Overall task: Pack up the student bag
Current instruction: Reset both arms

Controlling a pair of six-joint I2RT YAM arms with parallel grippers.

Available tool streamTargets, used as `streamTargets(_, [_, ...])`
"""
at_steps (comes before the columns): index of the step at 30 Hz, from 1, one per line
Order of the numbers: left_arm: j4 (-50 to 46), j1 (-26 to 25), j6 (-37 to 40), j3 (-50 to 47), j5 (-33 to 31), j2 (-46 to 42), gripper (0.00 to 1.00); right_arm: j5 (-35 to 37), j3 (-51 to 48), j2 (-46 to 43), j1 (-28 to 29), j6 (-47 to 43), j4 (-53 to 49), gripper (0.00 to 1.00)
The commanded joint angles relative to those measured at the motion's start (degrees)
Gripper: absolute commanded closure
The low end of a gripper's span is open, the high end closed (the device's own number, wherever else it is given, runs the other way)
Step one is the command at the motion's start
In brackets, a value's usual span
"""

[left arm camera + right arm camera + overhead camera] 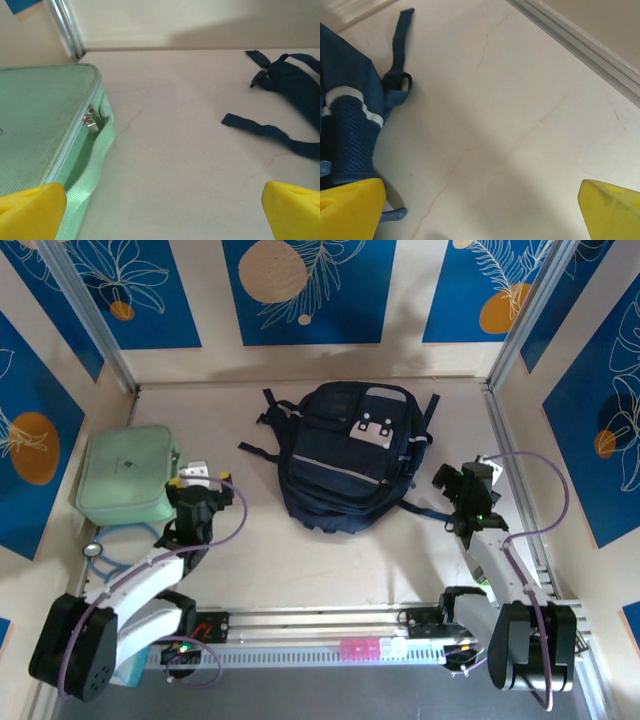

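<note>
Backpack at ctr stage: the navy student bag (345, 455) lies flat on the pale counter (300, 560), toward the back, front pocket up w/ its white buckle patch and thin light stripe showing. Its dark straps trail off to both sides. A mint-green zip case (128, 475) sits well apart from it at the counter's left edge.

The left gripper (200, 481) hangs just beside the case's right side, btwn case and bag. In its wrist view the yellow fingers (30, 210) are spread wide, released, w/ nothing btwn them (bare counter beneath). The case's zip pull (91, 120) shows close at left, and a loose blue strap (260, 131) lies farther off at right.

The right gripper (462, 483) hovers near the bag's right side. Its fingers are likewise spread and empty over bare counter, w/ a mesh side pocket (347, 140) of the bag just by the left one. Whether that finger touches the pocket can't be told.
</note>
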Motion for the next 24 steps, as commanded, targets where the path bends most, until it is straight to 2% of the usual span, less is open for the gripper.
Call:
streamTargets(1, [16.29, 0.99, 8.59, -2.27, -0.87, 3.21, 0.0, 0.13, -2.25, 0.97, 0.12, -3.26, 11.38, 0.01])
streamTargets(6, [22.23, 2.81, 11.49, -2.1, 5.9, 11.67, 0.01, -4.19, -6.46, 5.51, 0.81, -9.82, 27.19, 0.01])
streamTargets(9, [22.07, 5.23, 11.06, -0.38, 7.99, 15.99, 0.01, -6.63, -7.63, 9.84, 1.31, -12.23, 34.34, 0.01])
streamTargets(14, [23.03, 10.33, 11.07, 1.12, 18.28, 20.09, 0.01, -11.0, -9.1, 15.83, 1.53, -13.6, 44.2, 0.01])
streamTargets(19, [25.62, 15.09, 10.01, 2.18, 28.79, 24.26, 0.01, -13.13, -9.06, 21.95, 1.83, -13.91, 50.61, 0.01])
streamTargets(24, [32.09, 16.17, 10.02, 1.56, 32.08, 30.36, 0.01, -11.46, -7.33, 24.65, 3.41, -15.31, 49.76, 0.01])
